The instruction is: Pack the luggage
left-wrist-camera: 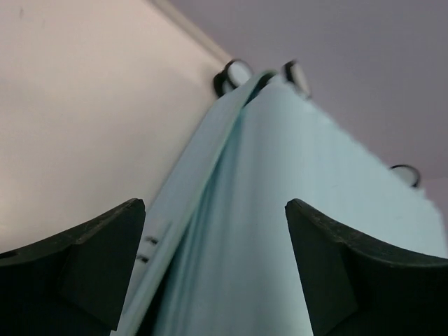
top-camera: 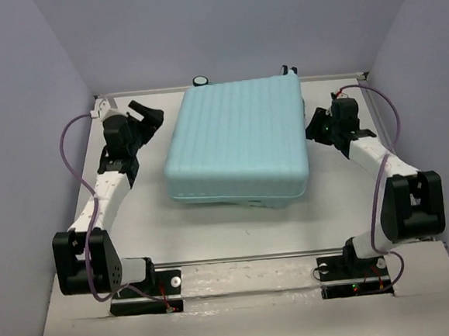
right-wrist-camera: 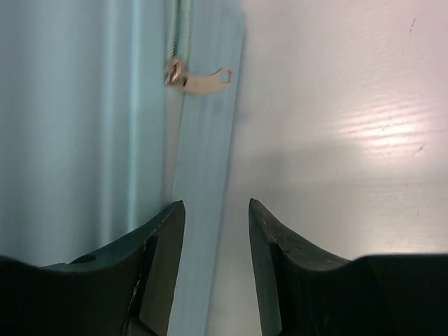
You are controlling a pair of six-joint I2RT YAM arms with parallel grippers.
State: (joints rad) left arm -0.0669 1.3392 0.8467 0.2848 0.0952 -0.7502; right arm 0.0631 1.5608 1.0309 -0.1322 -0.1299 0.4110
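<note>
My two arms are bolted at the near edge of the counter (top-camera: 237, 229), on the near side of the suitcase (top-camera: 238, 140), and each reaches forward past one of its sides. My left tool (top-camera: 149, 116) hangs just off the suitcase's left side, toward its far corner. Its jaws are spread wide with nothing between them, and its own camera looks along the seam where the two shells meet. My right tool (top-camera: 313, 126) sits just beside the suitcase's right side, low over the counter, its jaws only narrowly apart and gripping nothing. Ahead of that tool, a small metal zipper pull (right-wrist-camera: 203, 78) sticks out sideways from the zipper line on the suitcase's side. The suitcase itself, pale aqua and ribbed, lies flat with its lid down in the middle of the counter, turned slightly askew. At its far edge the wheels (top-camera: 200, 81) point toward the back wall (top-camera: 221, 28).
</note>
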